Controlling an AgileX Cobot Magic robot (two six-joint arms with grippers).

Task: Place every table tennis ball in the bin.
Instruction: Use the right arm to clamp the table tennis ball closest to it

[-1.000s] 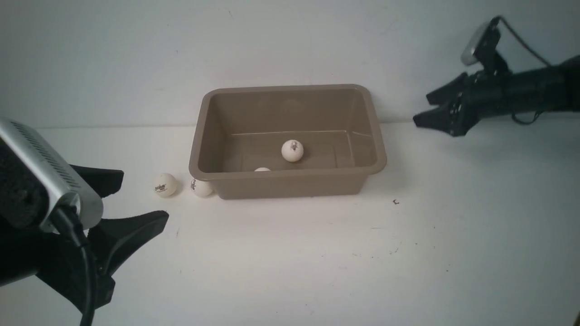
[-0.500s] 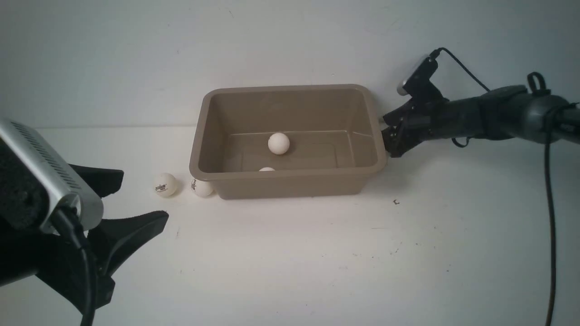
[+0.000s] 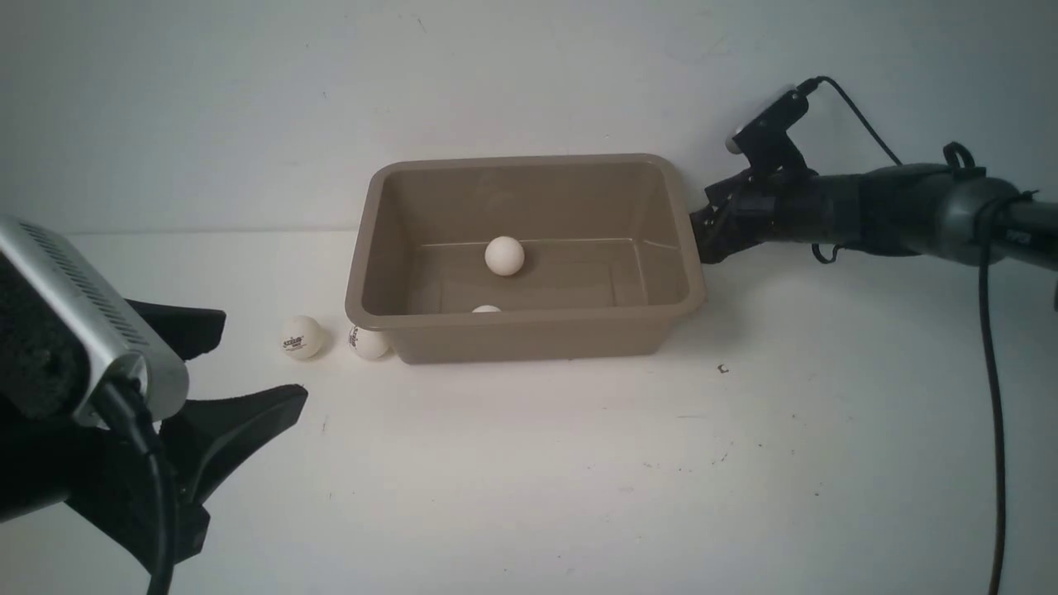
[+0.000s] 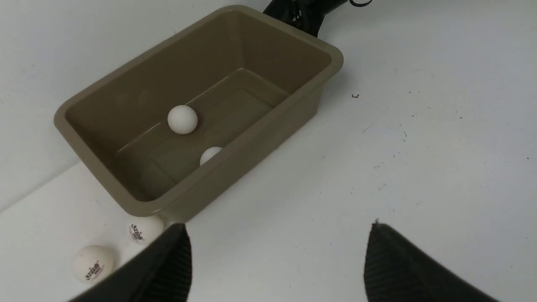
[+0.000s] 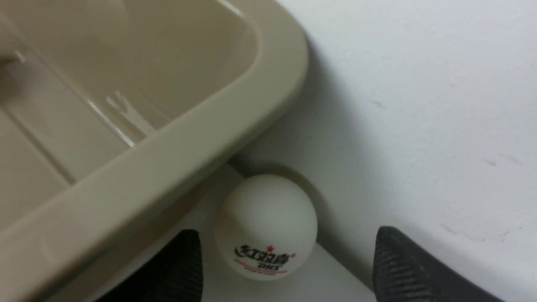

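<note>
The taupe bin [image 3: 529,339] stands mid-table. One table tennis ball [image 3: 504,254] lies on its floor, and a second ball [image 3: 486,309] peeks over the near rim. Two logo-printed balls [image 3: 302,336] [image 3: 368,341] rest on the table by the bin's left near corner. My right gripper [image 3: 702,238] is low behind the bin's far right corner. In the right wrist view it is open [image 5: 288,233], with another logo ball [image 5: 266,222] on the table between its fingers, beside the bin's rim [image 5: 168,151]. My left gripper [image 3: 264,355] hangs open and empty at the near left [image 4: 277,228].
The white table [image 3: 579,463] meets a pale wall behind the bin. A small dark speck [image 3: 722,368] lies right of the bin. The right arm's cable [image 3: 992,372] hangs down at the far right.
My right arm has swung in from the upper right and dropped to the bin's far right corner. The ball inside the bin rolled left and back. The left arm has not moved.
</note>
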